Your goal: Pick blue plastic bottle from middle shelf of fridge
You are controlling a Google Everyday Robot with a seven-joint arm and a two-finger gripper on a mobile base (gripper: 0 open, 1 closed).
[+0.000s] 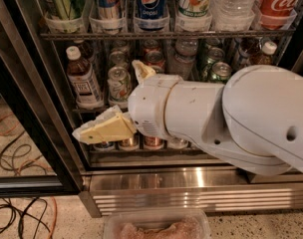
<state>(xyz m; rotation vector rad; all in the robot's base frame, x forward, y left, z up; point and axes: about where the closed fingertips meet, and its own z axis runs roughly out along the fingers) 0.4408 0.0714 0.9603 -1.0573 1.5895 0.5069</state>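
Cream-coloured plastic forms the two fingers (pixel 105 128) of the gripper (pixel 107 99), which we see at the front of the fridge (pixel 37 88), left of centre. The fingers are spread wide and grasp nothing: one points left and slightly down, below the front edge of the middle shelf (pixel 84 109), and the other points up in front of the cans. The white arm (pixel 226 118) reaches in from the right and hides much of the shelf's right half.

The blue plastic bottle (pixel 83 78) stands upright at the far left of the middle shelf, with a white cap, a dark brown drink and a white-and-blue label. It is just above and left of the lower finger, and we see no contact between them. A green-and-white can (pixel 119 85) stands just right of the bottle, between the two fingers as seen from here.

On the shelf above we note a Pepsi can (pixel 151 4) and a red Coca-Cola bottle (pixel 281 4). Near us, cables (pixel 17 210) lie on the floor at left, and a clear plastic tub (pixel 156 218) sits below the steel base (pixel 191 193).
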